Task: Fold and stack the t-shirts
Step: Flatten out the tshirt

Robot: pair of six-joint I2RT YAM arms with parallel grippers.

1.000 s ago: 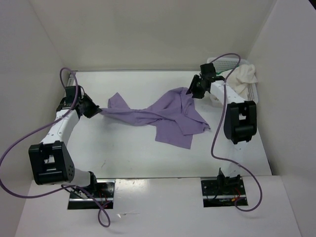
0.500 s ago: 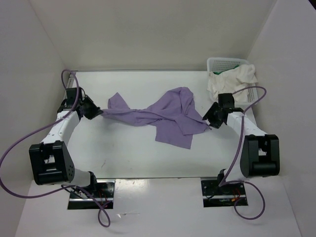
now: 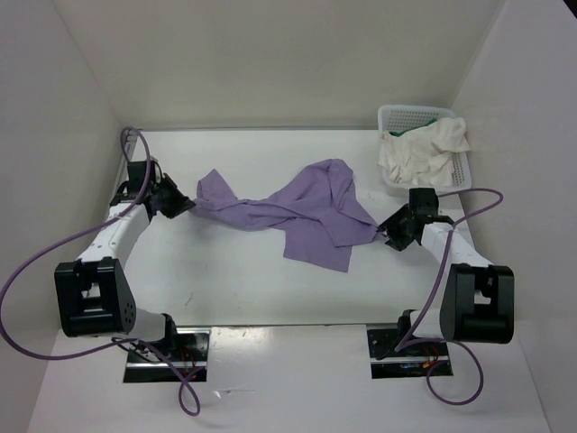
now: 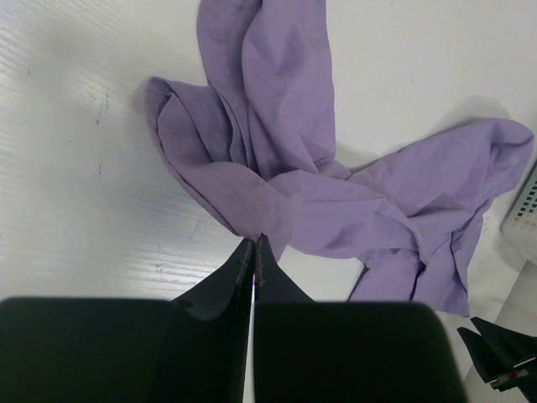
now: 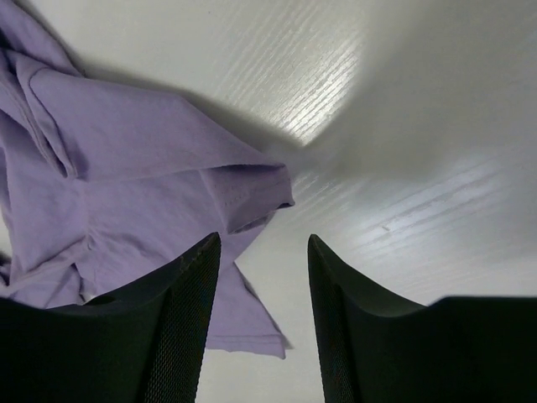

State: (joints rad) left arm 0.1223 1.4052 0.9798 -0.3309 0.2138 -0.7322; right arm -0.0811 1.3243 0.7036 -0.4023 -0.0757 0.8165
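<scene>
- Only the top view shows the off-white t-shirt [image 3: 424,152] heaped in the mesh basket [image 3: 397,113].
- Left gripper [image 4: 254,242] pinches the left edge of the lavender t-shirt [image 4: 285,168], crumpled mid-table [image 3: 234,280].
- Right gripper [image 5: 262,248], fingers spread, sits beside its right corner.

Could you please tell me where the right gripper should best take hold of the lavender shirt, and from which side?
Grip the pointed corner of the lavender shirt nearest the open right gripper, coming in low from the robot's right. That corner sticks out on its own onto the table, and the left gripper pinches the opposite end.
</scene>
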